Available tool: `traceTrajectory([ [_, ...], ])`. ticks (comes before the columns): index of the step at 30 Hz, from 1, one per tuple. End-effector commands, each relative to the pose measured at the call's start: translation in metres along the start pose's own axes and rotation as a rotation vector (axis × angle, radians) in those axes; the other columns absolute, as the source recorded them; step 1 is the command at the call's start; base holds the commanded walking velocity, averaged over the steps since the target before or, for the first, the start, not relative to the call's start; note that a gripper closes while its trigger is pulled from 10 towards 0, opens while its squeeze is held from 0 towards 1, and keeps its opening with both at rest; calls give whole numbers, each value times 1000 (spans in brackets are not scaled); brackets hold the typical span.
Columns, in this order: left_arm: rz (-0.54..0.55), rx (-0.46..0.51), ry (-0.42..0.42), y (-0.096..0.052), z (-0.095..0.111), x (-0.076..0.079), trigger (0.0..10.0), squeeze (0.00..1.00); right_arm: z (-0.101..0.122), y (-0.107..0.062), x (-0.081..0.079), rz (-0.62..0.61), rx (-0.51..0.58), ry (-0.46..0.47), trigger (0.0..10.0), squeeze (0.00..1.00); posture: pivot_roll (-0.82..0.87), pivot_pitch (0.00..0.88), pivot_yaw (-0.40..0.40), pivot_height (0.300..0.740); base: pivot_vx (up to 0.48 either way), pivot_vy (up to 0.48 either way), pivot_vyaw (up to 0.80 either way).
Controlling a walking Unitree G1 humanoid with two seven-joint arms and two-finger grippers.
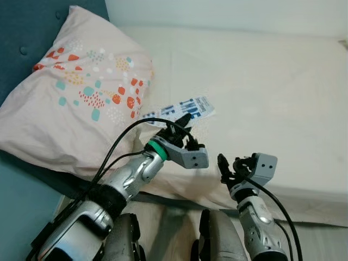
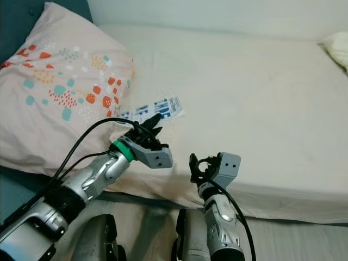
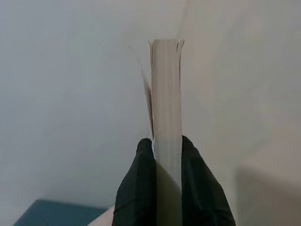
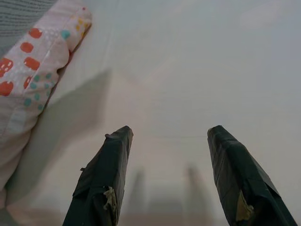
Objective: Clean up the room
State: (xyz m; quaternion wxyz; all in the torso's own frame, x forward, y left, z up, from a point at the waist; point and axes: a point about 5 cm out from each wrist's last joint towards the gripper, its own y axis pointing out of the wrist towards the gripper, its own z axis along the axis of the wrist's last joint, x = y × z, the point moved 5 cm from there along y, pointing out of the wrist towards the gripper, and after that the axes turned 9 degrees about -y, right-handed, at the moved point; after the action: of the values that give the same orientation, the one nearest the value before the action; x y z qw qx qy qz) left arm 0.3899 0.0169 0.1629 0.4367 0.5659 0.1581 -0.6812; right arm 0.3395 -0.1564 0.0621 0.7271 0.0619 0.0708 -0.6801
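Note:
A thin book (image 1: 182, 110) with a white cover and blue lettering is held well above the cream bed (image 1: 261, 87), beside the pillow's corner. My left gripper (image 1: 184, 123) is shut on the book's near edge. In the left wrist view the book's page edge (image 3: 167, 99) stands between the two black fingers (image 3: 141, 188). My right gripper (image 1: 225, 168) hovers open over the bed's near edge, to the right of the left one, with nothing between its fingers (image 4: 103, 183).
A pink pillow (image 1: 76, 92) with orange and teal spots lies at the bed's left end against a teal headboard (image 1: 27, 32). The bed's near edge (image 1: 304, 201) runs just before my arms. A second pale pillow (image 2: 338, 48) shows at the far right.

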Motion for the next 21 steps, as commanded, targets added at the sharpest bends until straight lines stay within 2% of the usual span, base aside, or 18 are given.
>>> traceTrajectory([
  [1, 17, 27, 33, 1, 4, 3, 10000, 0, -10, -6, 0, -3, -36, 19, 10000, 0, -11, 170, 22, 606, 0, 0, 0],
  [4, -2, 46, 84, 3, 8, 12, 10000, 0, -9, -7, -1, 1, -41, 21, 10000, 0, -14, 189, 21, 606, 0, 0, 0],
  [6, -2, 46, 84, 3, 8, 12, 10000, 0, -9, -7, -1, 1, -41, 21, 10000, 0, -14, 189, 21, 606, 0, 0, 0],
  [8, -58, 82, 139, 6, 18, 28, 10000, 0, -10, -11, -1, -5, -49, 47, 10000, 0, -24, 213, 25, 606, 0, 0, 0],
  [9, -58, 82, 139, 6, 18, 28, 10000, 0, -10, -11, -1, -5, -49, 47, 10000, 0, -24, 213, 25, 606, 0, 0, 0],
  [10, -100, 116, 175, 9, 28, 38, 10000, 0, -8, -16, -1, -15, -46, 103, 10000, 0, -36, 228, 32, 606, 0, 0, 0],
  [11, -100, 116, 175, 9, 28, 38, 10000, 0, -8, -16, -1, -15, -46, 103, 10000, 0, -36, 228, 32, 606, 0, 0, 0],
  [13, -121, 149, 192, 13, 38, 44, 10000, 0, -6, -25, 11, -83, -39, 149, 10000, 0, -55, 243, 39, 606, 0, 0, 0],
  [14, -121, 149, 192, 13, 38, 44, 10000, 0, -6, -25, 11, -83, -39, 149, 10000, 0, -55, 243, 39, 606, 0, 0, 0],
  [15, -124, 158, 194, 15, 41, 45, 10000, 0, -7, -30, 21, -139, -39, 171, 10000, 0, -71, 256, 47, 606, 0, 0, 0],
  [17, -127, 185, 200, 19, 51, 47, 10000, 0, -13, -51, 56, -326, -50, 228, 10000, 0, -108, 278, 66, 606, 0, 0, 0],
  [19, -139, 192, 212, 22, 55, 49, 10000, 0, -16, -64, 76, -412, -54, 229, 10000, 0, -126, 292, 76, 606, 0, 0, 0],
  [21, -145, 187, 219, 23, 55, 50, 10000, 0, -15, -68, 80, -427, -51, 223, 10000, 0, -142, 303, 84, 606, 0, 0, 0],
])
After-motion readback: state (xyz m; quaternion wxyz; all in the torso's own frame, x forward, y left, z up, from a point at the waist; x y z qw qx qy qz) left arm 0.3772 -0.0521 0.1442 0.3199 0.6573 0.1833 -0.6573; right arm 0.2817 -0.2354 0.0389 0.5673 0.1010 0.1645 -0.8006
